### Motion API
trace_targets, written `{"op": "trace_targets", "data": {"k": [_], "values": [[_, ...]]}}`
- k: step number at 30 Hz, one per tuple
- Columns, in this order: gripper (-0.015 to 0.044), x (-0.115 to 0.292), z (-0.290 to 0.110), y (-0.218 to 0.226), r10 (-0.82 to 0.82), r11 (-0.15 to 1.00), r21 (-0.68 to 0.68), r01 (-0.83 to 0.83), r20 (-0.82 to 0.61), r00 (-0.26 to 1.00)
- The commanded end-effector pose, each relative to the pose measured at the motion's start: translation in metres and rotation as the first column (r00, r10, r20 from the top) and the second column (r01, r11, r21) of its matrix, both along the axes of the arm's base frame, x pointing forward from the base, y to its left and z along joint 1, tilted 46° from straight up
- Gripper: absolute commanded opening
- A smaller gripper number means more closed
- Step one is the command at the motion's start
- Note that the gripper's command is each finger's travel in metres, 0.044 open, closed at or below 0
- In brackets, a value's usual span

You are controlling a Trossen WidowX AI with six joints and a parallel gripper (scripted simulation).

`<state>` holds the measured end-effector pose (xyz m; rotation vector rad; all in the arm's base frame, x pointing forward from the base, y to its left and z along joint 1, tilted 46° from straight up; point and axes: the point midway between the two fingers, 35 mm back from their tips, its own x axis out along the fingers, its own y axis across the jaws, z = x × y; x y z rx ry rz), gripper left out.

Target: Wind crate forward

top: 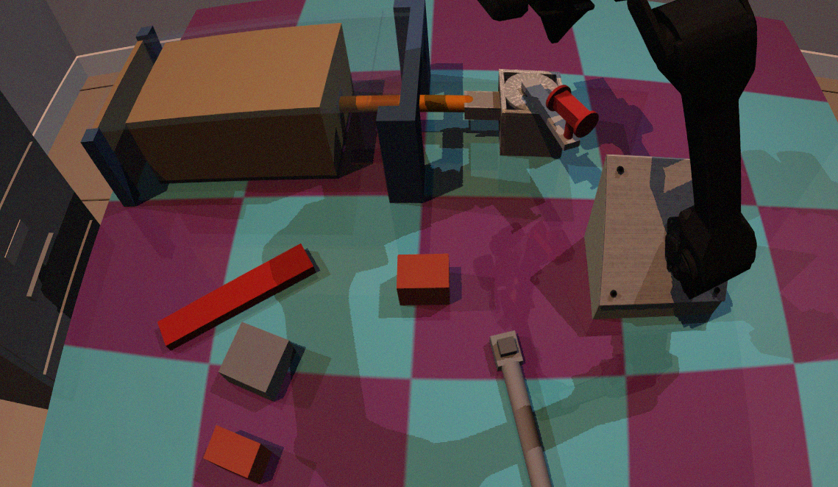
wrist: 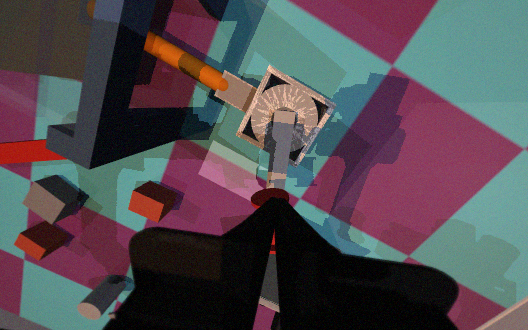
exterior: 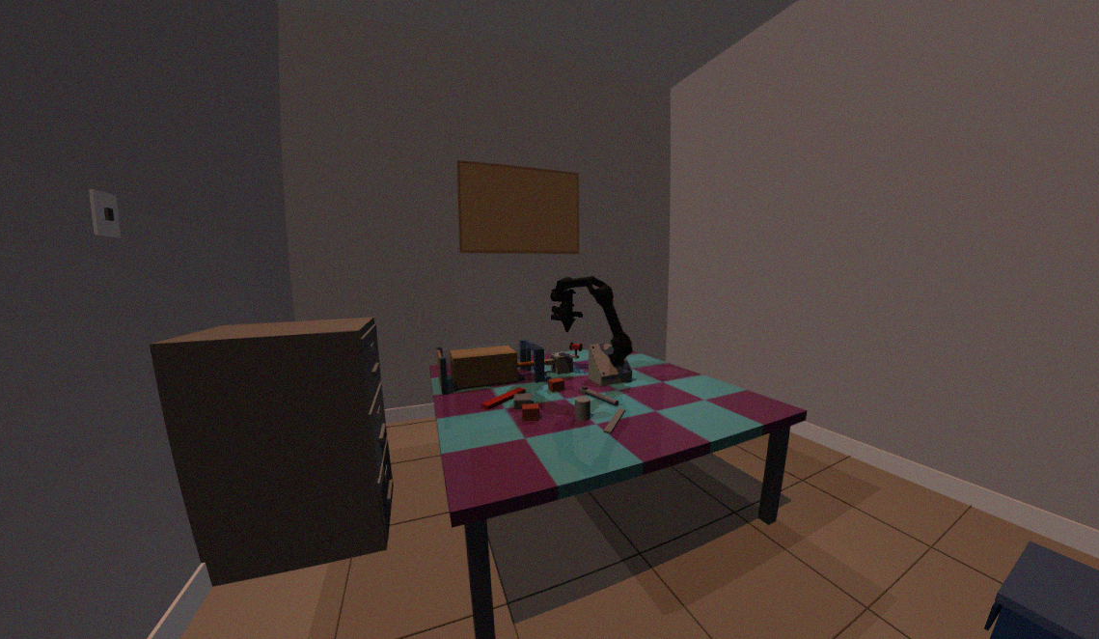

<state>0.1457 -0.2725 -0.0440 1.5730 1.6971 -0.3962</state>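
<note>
Steel frame walls off crate from winch

A long flat red bar lies near a grey cube and two orange-red blocks — beside the table, a dark brown drawer cabinet; a cork board hangs behind.
</note>
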Motion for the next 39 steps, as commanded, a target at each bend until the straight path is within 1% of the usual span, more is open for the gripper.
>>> {"op": "trace_targets", "data": {"k": [1, 33, 35, 39], "values": [[0.0, 0.0, 0.0, -0.001, 0.005, 1.0, -0.003, -0.005, 0.001, 1.0], [0.0, 0.0, 0.0, -0.001, 0.005, 1.0, -0.003, -0.005, 0.001, 1.0], [0.0053, -0.001, 0.001, 0.001, 0.001, 1.0, -0.017, 0.0, 0.013, 1.0], [0.0158, -0.005, 0.01, 0.011, 0.003, 0.993, -0.117, 0.007, 0.083, 0.997]]}}
